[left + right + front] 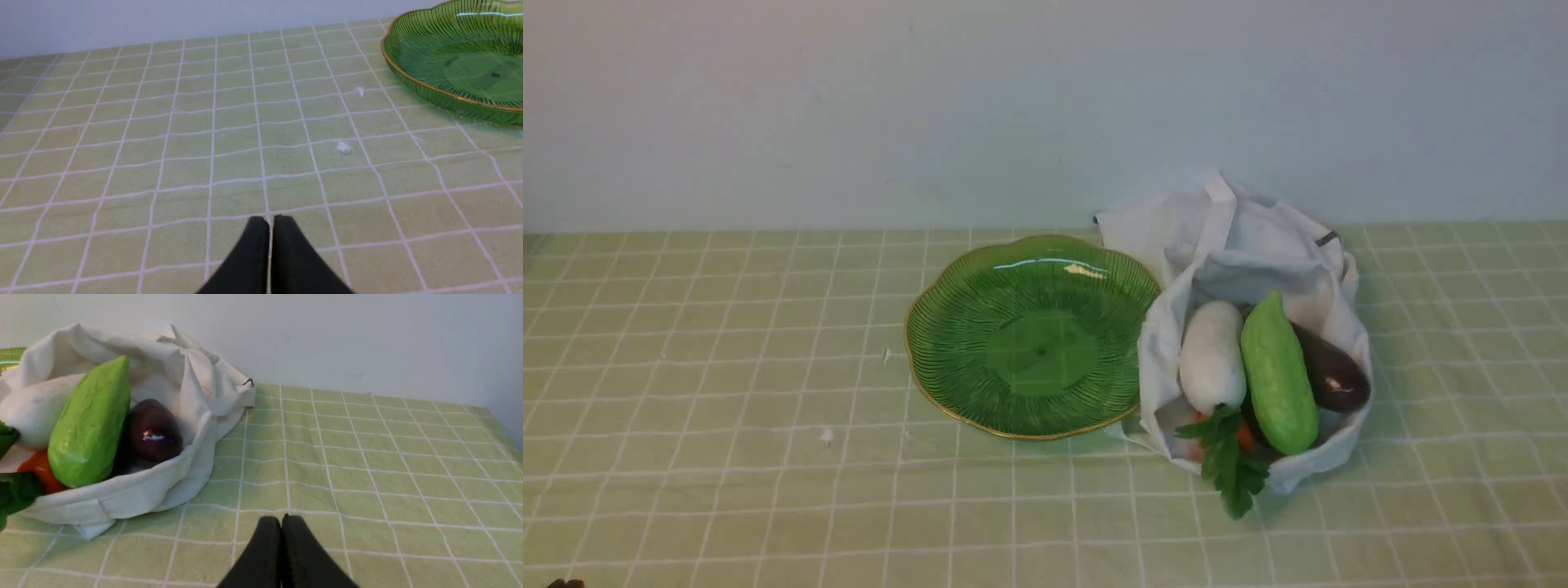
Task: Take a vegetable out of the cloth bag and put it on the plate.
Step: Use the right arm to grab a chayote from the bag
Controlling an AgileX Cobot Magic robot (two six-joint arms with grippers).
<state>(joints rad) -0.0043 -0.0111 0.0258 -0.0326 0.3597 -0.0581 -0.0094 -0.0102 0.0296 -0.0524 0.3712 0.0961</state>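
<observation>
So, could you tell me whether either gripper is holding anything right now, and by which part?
Nothing is held: the left gripper and the right gripper are both shut and empty, and the vegetable lies in the cloth bag.

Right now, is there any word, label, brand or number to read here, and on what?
None can be read. The soft white cloth bag, its small dark tab, the round ribbed green glass plate and the green checked tablecloth show no writing; the tab is too small to tell more.

The bench [727, 457] is showing pale green with a white grid; the plate [980, 327] is showing ribbed green, gold-rimmed; the cloth bag [1233, 245], white.
</observation>
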